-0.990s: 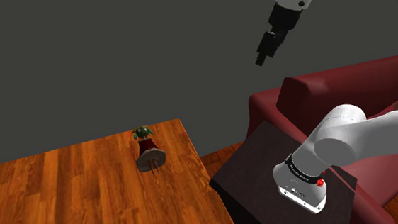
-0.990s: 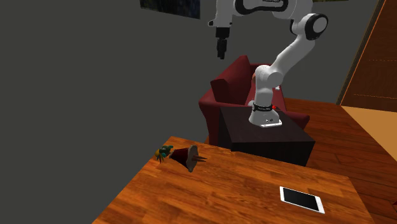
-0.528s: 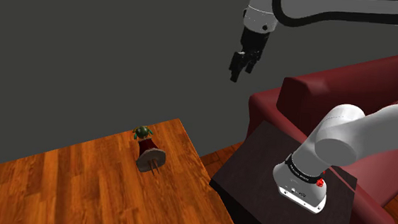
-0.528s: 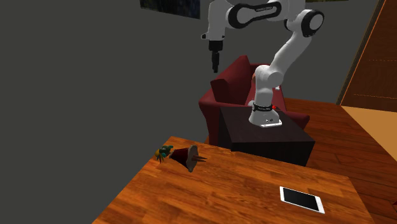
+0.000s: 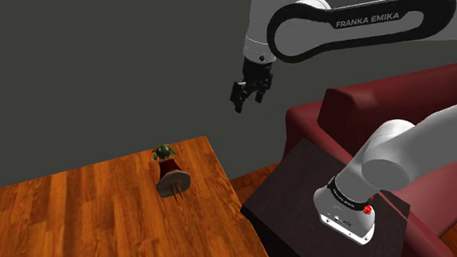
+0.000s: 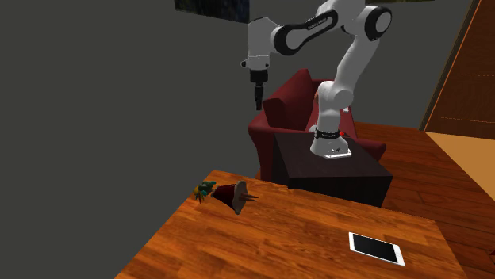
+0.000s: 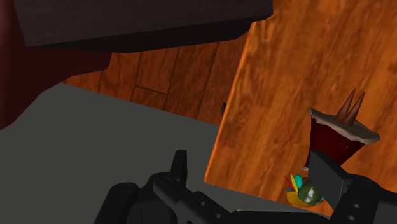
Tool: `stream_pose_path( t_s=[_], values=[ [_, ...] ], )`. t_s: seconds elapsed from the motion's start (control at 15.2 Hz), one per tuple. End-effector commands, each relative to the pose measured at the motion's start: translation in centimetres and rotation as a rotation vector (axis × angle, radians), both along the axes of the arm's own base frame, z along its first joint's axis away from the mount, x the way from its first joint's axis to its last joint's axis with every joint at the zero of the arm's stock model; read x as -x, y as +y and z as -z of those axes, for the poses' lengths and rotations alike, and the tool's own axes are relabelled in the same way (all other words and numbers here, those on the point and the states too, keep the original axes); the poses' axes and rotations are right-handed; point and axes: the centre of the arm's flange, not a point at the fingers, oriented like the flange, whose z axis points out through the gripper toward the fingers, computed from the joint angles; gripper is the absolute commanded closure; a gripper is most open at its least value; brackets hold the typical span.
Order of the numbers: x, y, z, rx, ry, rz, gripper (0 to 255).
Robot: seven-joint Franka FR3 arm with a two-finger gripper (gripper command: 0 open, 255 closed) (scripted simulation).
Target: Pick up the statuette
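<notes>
1. Since the earlier frames the white Franka arm [image 5: 351,24] has swung toward the shoulder view's left and dropped lower. Its all-black two-finger gripper [image 5: 241,108] now hangs in the air, high over the region of the table's far corner.
2. Dark red upholstered sofa [image 5: 367,99]: stands behind the stand, plays no part.
3. Reddish-brown wooden plank table [image 5: 91,213]: carries the statuette and a tablet.
4. Black box stand [image 5: 293,180]: just beside the table's edge, arm base on top.
5. White flat tablet [image 6: 377,248]: lies on the table well apart from the statuette; no obstacle.
6. Statuette [image 5: 170,171], a dark red cone-shaped body with a grey base, a green head and two thin pegs: lies tipped on its side near the table's far corner, head toward the grey wall. Nothing touches it.
7. Claw state: in the wrist view the two black fingers stand apart with nothing between them, so open and empty. The statuette shows there just past one finger, far below.
8. Progress, as judged: approach under way, nothing else done. Left to do: descend, line the jaws across the cone body, close, lift.
</notes>
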Motion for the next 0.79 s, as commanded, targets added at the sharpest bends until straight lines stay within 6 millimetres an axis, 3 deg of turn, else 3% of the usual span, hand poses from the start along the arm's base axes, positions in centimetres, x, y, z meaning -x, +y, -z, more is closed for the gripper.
stream_pose_path(
  t_s=[0.0, 0.73],
  values=[
    [-1.3, 1.7, 1.9, -0.001, 0.008, 0.021, 0],
    [-8.4, 9.8, 12.0, -0.001, 0.051, 0.126, 0]
  ],
)
